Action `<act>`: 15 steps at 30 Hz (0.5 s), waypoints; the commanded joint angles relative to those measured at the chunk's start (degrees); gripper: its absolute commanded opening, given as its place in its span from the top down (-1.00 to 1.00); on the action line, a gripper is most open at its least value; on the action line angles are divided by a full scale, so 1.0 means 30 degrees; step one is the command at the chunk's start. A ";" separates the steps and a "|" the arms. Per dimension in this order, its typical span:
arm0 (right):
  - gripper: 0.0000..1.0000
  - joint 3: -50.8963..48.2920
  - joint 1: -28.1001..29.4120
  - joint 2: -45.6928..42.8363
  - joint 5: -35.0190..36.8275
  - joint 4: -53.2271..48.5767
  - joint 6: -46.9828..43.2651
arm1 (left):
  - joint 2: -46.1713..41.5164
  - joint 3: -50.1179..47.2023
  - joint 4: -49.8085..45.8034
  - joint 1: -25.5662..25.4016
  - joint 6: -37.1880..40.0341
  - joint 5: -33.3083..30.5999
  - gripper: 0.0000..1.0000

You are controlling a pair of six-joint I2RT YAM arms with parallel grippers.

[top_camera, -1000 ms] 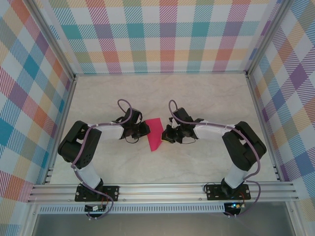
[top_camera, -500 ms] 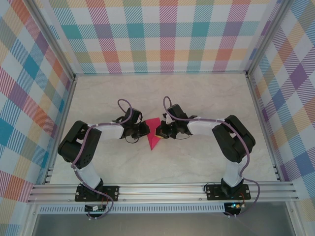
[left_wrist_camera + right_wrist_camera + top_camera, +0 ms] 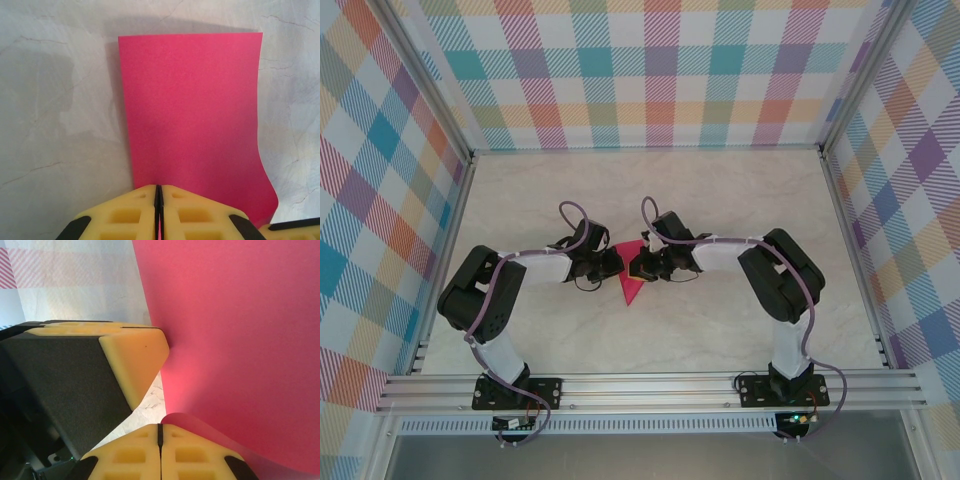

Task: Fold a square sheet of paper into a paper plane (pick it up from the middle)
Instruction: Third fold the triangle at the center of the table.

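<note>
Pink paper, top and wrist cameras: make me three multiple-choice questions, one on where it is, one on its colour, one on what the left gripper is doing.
1. Where is the sheet of paper in the top view?
A. between the left gripper and the right gripper
B. against the far wall
C. beside the right arm's base

2. What colour is the sheet?
A. blue
B. white
C. magenta-pink

3. How does the left gripper stand in its wrist view?
A. wide open
B. shut on the sheet's edge
C. shut on a cable

Answers: 1 A, both grippers meet at it from either side. 2 C, plain in both wrist views. 3 B, the yellow fingers are pressed together over the pink edge.
</note>
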 commanded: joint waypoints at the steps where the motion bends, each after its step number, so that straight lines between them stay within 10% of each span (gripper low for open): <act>1: 0.89 0.0536 0.0081 0.0567 -0.0261 0.0265 -0.0551 | -0.0136 0.0181 -0.1013 -0.0243 0.0347 -0.0343 0.79; 15: 0.87 0.1165 0.0081 0.1503 -0.0321 -0.0058 -0.1294 | -0.0225 0.0241 -0.1085 -0.0332 0.0377 -0.0359 0.79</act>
